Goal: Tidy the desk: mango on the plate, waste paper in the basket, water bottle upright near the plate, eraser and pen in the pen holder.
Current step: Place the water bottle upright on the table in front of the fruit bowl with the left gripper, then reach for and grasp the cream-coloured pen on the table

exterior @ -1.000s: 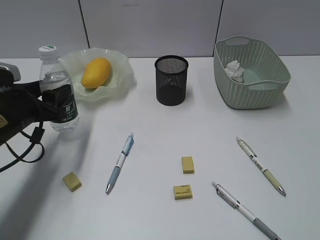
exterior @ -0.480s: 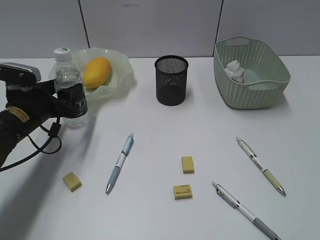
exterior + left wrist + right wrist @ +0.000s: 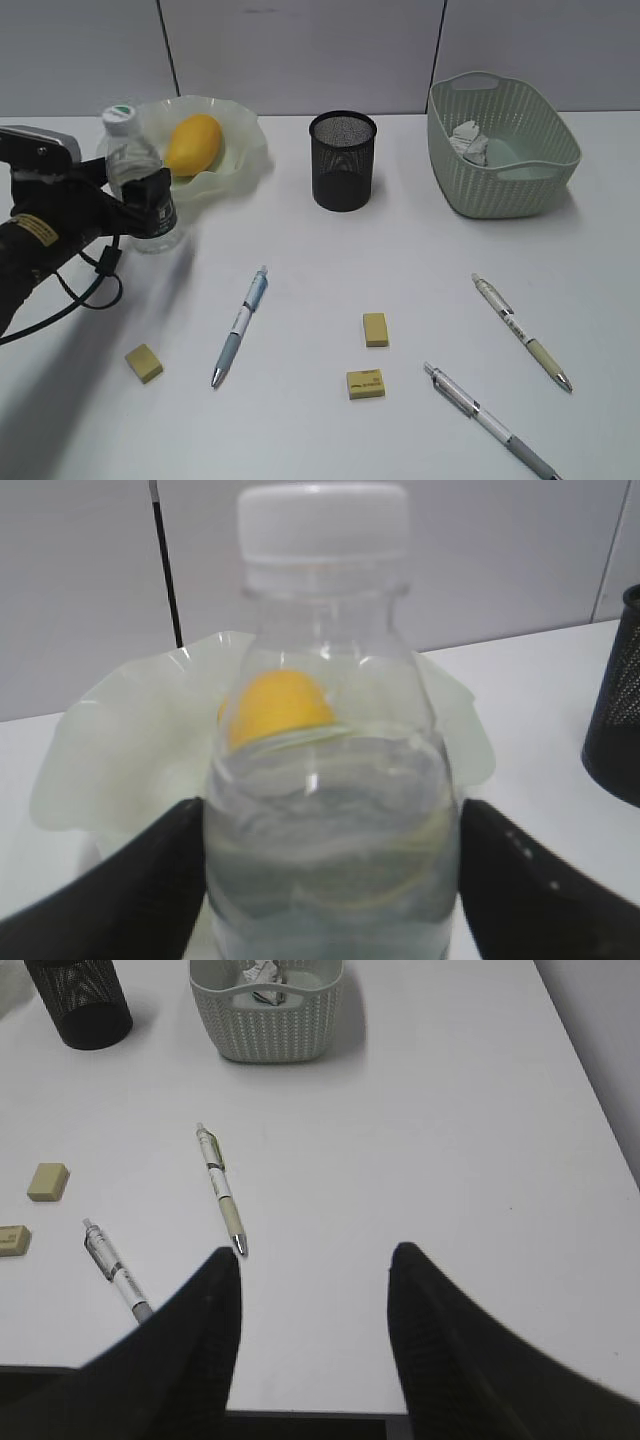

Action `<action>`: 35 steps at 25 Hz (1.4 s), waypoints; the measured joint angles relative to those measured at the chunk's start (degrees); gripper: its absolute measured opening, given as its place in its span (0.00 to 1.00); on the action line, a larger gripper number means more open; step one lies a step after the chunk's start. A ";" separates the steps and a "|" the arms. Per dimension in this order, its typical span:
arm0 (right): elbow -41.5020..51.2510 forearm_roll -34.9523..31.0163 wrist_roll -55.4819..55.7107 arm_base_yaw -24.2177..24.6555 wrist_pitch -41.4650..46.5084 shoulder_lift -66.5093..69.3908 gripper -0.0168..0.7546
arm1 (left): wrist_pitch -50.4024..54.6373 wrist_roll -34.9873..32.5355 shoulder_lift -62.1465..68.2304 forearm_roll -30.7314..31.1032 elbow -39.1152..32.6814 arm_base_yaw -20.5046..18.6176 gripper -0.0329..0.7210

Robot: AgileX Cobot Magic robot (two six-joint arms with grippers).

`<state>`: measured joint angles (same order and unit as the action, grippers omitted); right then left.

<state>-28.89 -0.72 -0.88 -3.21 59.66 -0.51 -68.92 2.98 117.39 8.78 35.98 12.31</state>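
Beside the plate (image 3: 240, 150), at its front left edge, the water bottle (image 3: 135, 175) stands upright on the desk (image 3: 320, 280), white cap on top, its dark label largely hidden by the left gripper (image 3: 140, 205); the left wrist view shows the black fingers (image 3: 130, 890) flanking the bottle's lower body on both sides, close against it, and I cannot tell whether they press it or stand just clear; through the clear plastic the mango (image 3: 192, 143) shows as a yellow patch, and it lies in the plate just behind the bottle. To the right of the plate stands the pen holder (image 3: 343, 160), upright and apart from it; farther right of the plate sits the basket (image 3: 500, 145) with the waste paper (image 3: 470, 140) inside, toward its front left corner. In front of the plate and to its right lies a blue-grey pen (image 3: 240, 326), tip toward the camera; farther right of it lie two yellowish erasers (image 3: 375, 329), one just in front of the other; a third eraser (image 3: 144, 363) lies in front of the plate to the left of the blue-grey pen. Far to the right of the plate, in front of the basket, lie two more pens (image 3: 522, 331), apart from each other. The right gripper (image 3: 315, 1270) hangs over the desk's near right edge, its fingers (image 3: 205, 1300) spread with nothing between them.
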 joint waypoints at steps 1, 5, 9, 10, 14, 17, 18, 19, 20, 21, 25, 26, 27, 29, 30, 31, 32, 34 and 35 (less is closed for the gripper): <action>0.00 0.00 0.00 0.00 0.00 0.00 0.52 | -0.21 0.00 -0.05 0.00 -0.20 0.00 0.84; 0.00 0.00 0.00 0.00 0.00 0.00 0.52 | -0.20 0.00 -0.21 -0.16 -1.75 0.00 0.86; 0.00 0.00 0.00 0.00 0.00 0.00 0.52 | -0.14 0.00 -1.30 -0.15 -3.83 0.00 0.86; 0.00 0.00 0.00 0.00 0.00 0.00 0.52 | -0.26 -0.04 -1.80 -0.15 -4.59 0.00 0.86; 0.00 0.00 0.00 0.00 0.00 0.00 0.52 | -0.16 -0.66 -4.67 -0.15 -8.43 0.00 0.85; 0.00 0.00 0.00 0.00 0.00 0.00 0.52 | -0.16 -0.69 -8.42 -0.09 -12.17 0.00 0.84; 0.00 0.00 0.00 0.00 0.00 0.00 0.52 | -0.04 -0.69 -10.42 0.10 -13.54 0.00 0.83; 0.00 0.00 0.00 0.00 0.00 0.00 0.52 | 0.91 -0.69 -12.40 0.19 -14.42 0.00 0.82; 0.00 0.00 0.00 0.00 0.00 0.00 0.52 | 2.95 -0.63 -15.16 0.24 -15.14 0.00 0.82; 0.00 0.00 0.00 0.00 0.00 0.00 0.52 | 6.74 -0.57 -18.18 0.24 -15.41 0.00 0.82; 0.00 0.00 0.00 0.00 0.00 0.00 0.52 | 23.44 0.40 -29.78 -1.74 -15.53 0.00 0.81; 0.00 0.00 0.00 0.00 0.00 0.00 0.52 | 27.13 1.11 -32.19 -2.67 -15.53 0.00 0.81; 0.00 0.00 0.00 0.00 0.00 0.00 0.52 | 30.58 1.57 -34.99 -3.66 -15.20 0.00 0.81; 0.00 0.00 0.00 0.00 0.00 0.00 0.52 | 40.93 2.06 -40.25 -4.96 -13.62 0.00 0.80; 0.00 0.00 0.00 0.00 0.00 0.00 0.52 | 47.37 2.17 -42.17 -5.47 -12.43 0.00 0.80; 0.00 0.00 0.00 0.00 0.00 0.00 0.52 | 52.95 2.32 -44.20 -6.15 -10.73 0.00 0.80; 0.00 0.00 0.00 0.00 0.00 0.00 0.52 | 59.75 2.36 -45.92 -6.74 -8.73 0.00 0.80; 0.00 0.00 0.00 0.00 0.00 0.00 0.52 | 72.23 2.36 -48.43 -7.58 -4.52 0.00 0.79; 0.00 0.00 0.00 0.00 0.00 0.00 0.52 | 78.66 2.36 -48.99 -7.53 -1.95 0.00 0.79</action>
<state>-28.89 -0.72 -0.88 -3.21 59.66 -0.51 9.74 5.33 68.41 1.25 34.03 12.31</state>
